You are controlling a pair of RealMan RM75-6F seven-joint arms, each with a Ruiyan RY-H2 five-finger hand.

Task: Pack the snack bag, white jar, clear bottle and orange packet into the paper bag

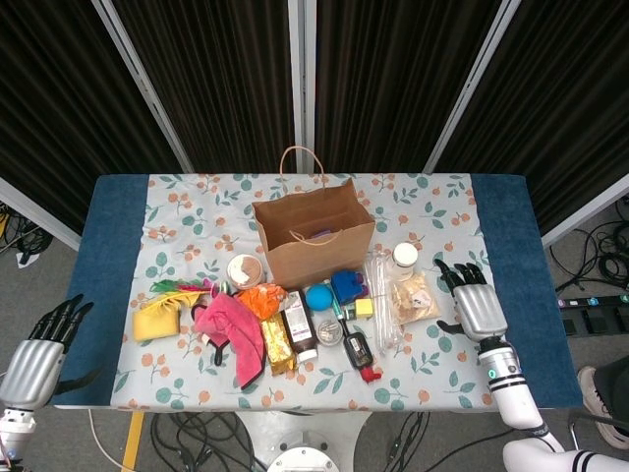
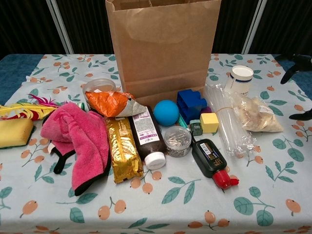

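The right robot hand (image 1: 478, 307) hovered over the right part of the floral-cloth-covered surface (image 1: 187, 211), fingers apart and grasping nothing. The left robot hand (image 1: 37, 346) hung off the left edge of the surface, well apart from everything, also released and empty.

All four task items lay outside the upright brown paper bag (image 1: 314, 236). The crinkled clear plastic snack bag (image 1: 413, 295) lay nearest, just to the left of the right robot hand in the head view. The white cylindrical jar (image 1: 403, 258) stood just beyond the snack bag, towards the paper bag. The clear plastic bottle (image 1: 378, 295) lay on its side, touching the snack bag on the side away from the right robot hand. The crumpled orange packet (image 1: 261, 298) lay in front of the paper bag's left corner, well apart from the right robot hand and nearer the left robot hand's side.

Risks:
- The snack bag touched the clear bottle; a sideways approach would likely push the bottle into roll.
- The snack bag appeared soft and slippery; a shallow grasp could slip.
- The jar stood near; spread fingers might topple it.
- The paper bag was unsupported and light; contact with its rim could tip it or fold the opening shut.
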